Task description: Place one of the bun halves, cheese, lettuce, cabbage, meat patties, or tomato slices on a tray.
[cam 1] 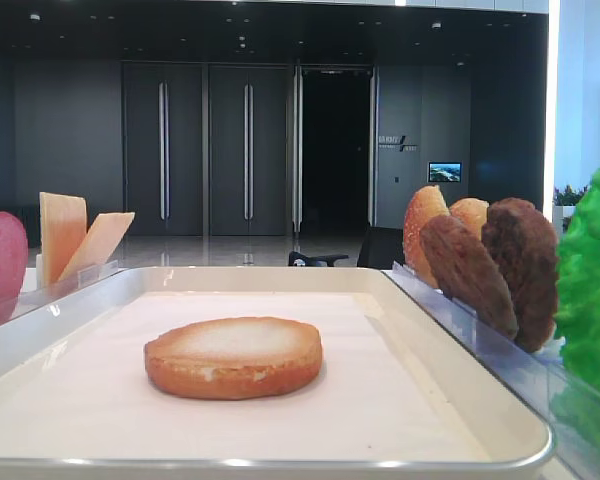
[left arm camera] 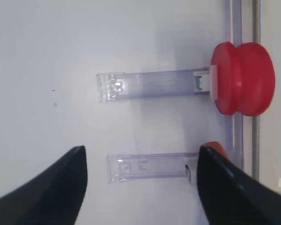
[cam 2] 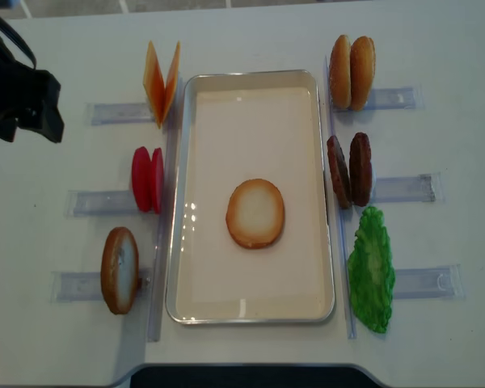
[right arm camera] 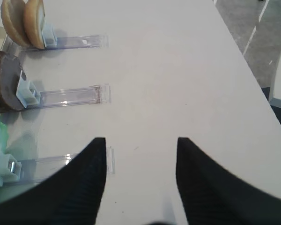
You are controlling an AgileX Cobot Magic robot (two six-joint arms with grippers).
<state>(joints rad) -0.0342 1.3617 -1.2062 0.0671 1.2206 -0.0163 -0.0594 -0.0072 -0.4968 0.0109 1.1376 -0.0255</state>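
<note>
One bun half (cam 2: 255, 212) (cam 1: 234, 356) lies flat, pale face up, in the middle of the white tray (cam 2: 250, 307) (cam 1: 450, 330). Left of the tray stand cheese (cam 2: 160, 81), tomato slices (cam 2: 147, 179) (left arm camera: 243, 78) and another bun half (cam 2: 120, 269). On the tray's right are two bun halves (cam 2: 352, 61) (right arm camera: 23, 21), meat patties (cam 2: 349, 170) (right arm camera: 4, 82) and lettuce (cam 2: 370, 267). My left gripper (left arm camera: 141, 150) is open above a clear holder (left arm camera: 150, 166), short of the tomato slices. My right gripper (right arm camera: 141, 140) is open over bare table, right of the holders. Cabbage is not in view.
Clear plastic holders (cam 2: 105, 202) (cam 2: 404, 187) run outward from both long sides of the tray. The table's right edge (right arm camera: 253, 70) drops to the floor. A black robot part (cam 2: 16, 89) sits at the far left corner. An orange edge (left arm camera: 215, 147) peeks out behind my left gripper's right finger.
</note>
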